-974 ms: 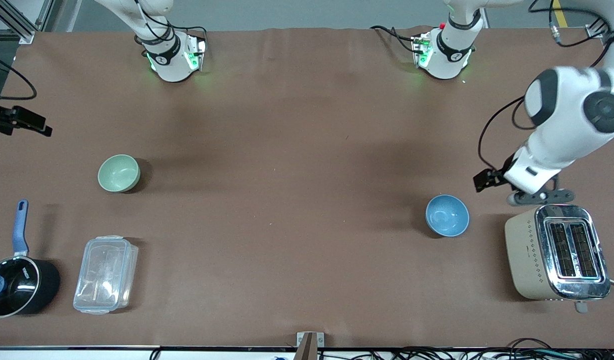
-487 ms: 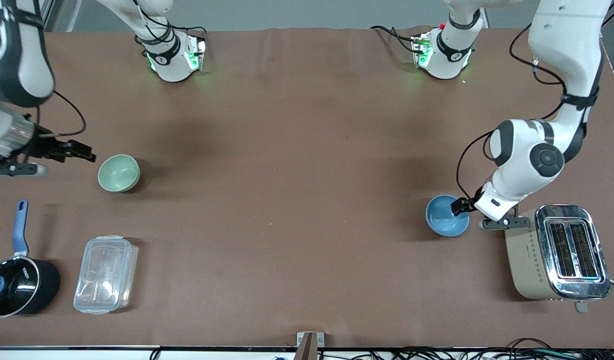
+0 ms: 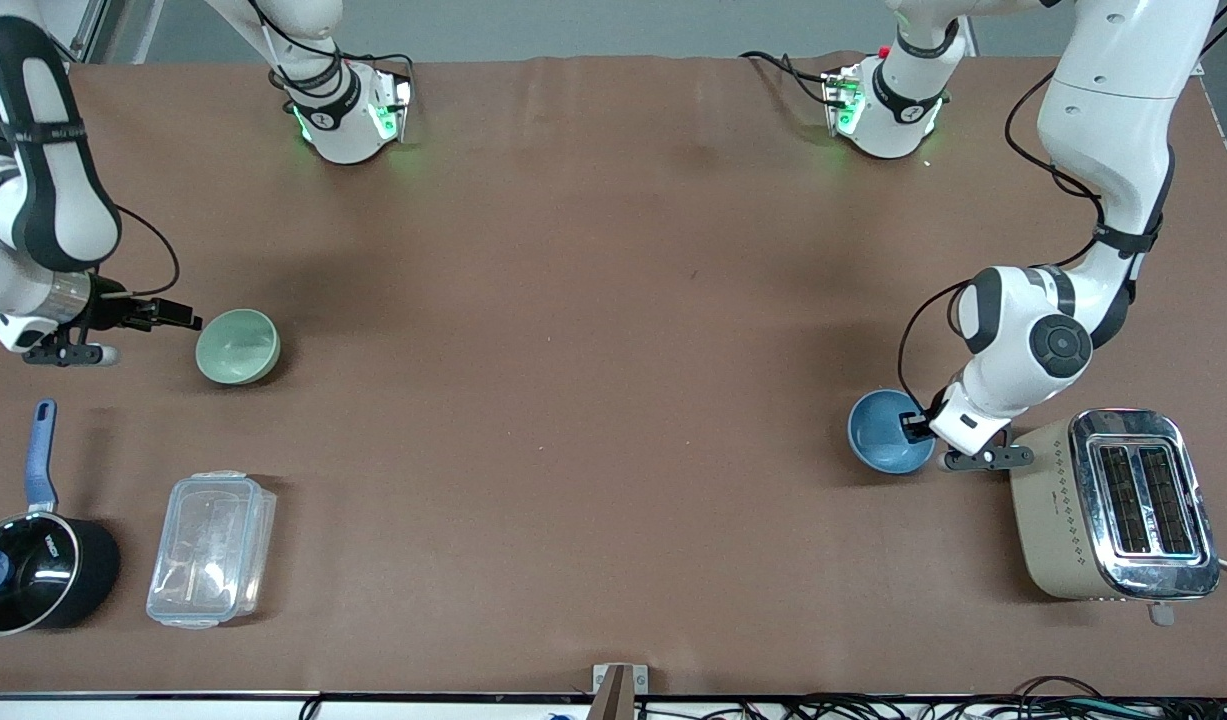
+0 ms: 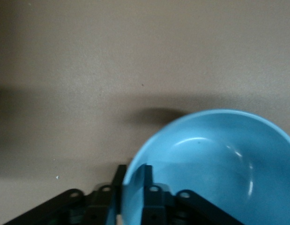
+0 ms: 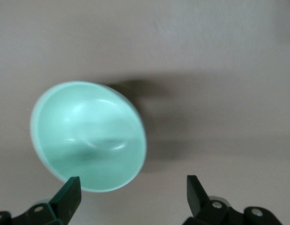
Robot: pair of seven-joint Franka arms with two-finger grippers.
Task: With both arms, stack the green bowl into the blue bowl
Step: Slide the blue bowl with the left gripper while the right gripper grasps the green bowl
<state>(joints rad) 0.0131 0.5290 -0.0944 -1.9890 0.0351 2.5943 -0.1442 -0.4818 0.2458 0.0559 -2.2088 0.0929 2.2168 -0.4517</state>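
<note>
Two bowls sit well apart: green bowl (image 3: pixel 238 346) mid-left of frame, blue bowl (image 3: pixel 888 432) lower right. Right gripper (image 3: pixel 178 320) gapes wide beside green; left gripper (image 3: pixel 913 426) pinches blue's rim. Nothing lifted or stacked yet.

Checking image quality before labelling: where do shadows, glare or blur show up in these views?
Front view: sharp; soft arm shadows on the brown table, glare on the chrome-topped beige toaster. Left wrist view: the glossy blue bowl shows streak highlights; fingers blurred. Right wrist view: the pale mint-green bowl casts a dark shadow.
</note>
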